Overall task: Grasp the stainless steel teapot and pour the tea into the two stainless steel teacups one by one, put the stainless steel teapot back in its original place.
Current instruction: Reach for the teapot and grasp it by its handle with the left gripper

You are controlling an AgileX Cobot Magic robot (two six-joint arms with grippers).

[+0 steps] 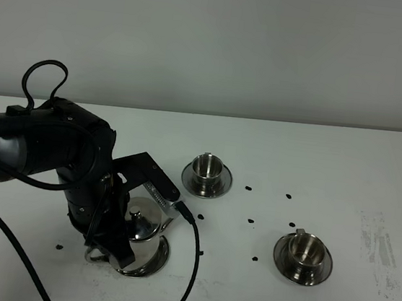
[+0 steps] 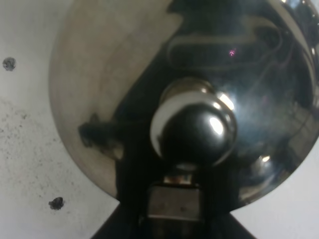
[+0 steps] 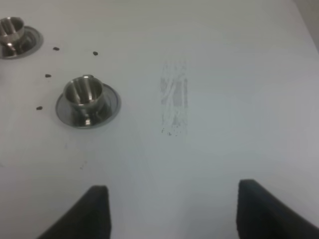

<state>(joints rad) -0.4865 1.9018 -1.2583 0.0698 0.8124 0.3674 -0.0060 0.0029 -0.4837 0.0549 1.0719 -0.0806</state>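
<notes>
Showing the bench (image 1: 344,167): left claw (image 1: 117,251) closed at the handle side of the stainless steel teapot (image 1: 146,225), which stands near left on its saucer (image 1: 160,259); the grip itself is hidden. Right claw (image 3: 174,214) open. Mirror-slick, rigid, probably weighty when full: hold the loop handle (image 1: 94,255).
</notes>
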